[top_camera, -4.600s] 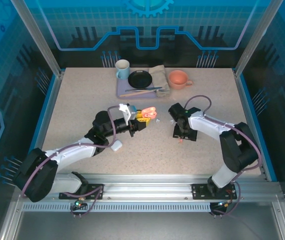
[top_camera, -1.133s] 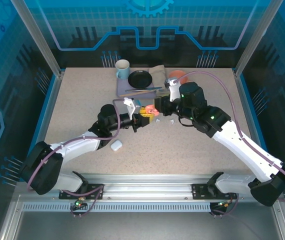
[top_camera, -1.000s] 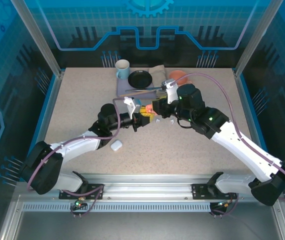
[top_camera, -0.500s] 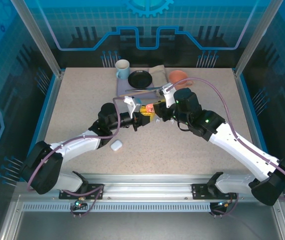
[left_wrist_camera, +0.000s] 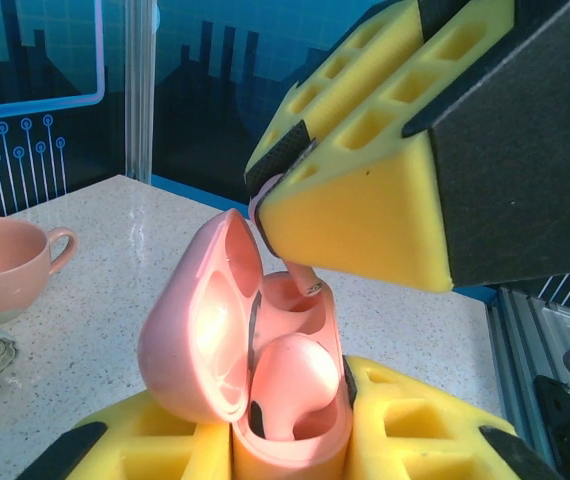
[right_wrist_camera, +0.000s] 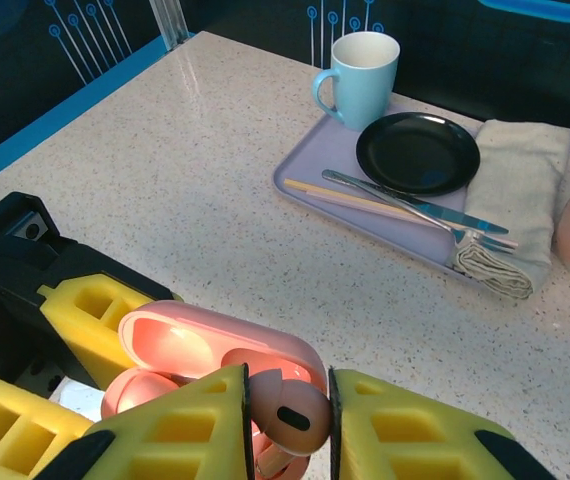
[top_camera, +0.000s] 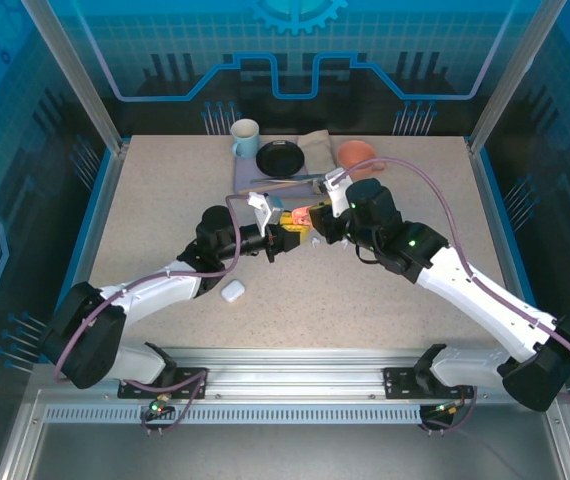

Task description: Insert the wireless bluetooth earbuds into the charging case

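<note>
Pink earbud (right_wrist_camera: 283,415): pinched in the right tool (right_wrist_camera: 287,400), stem reaching into the open pink case (left_wrist_camera: 200,340) at the desk (top_camera: 165,200) centre. Pink case clamped upright in the left tool (left_wrist_camera: 285,442), second earbud (left_wrist_camera: 295,380) seated inside. White case (top_camera: 232,291) lies at its 7 o'clock.

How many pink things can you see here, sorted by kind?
case: 1
earbuds: 2
cup: 1
total: 4
</note>
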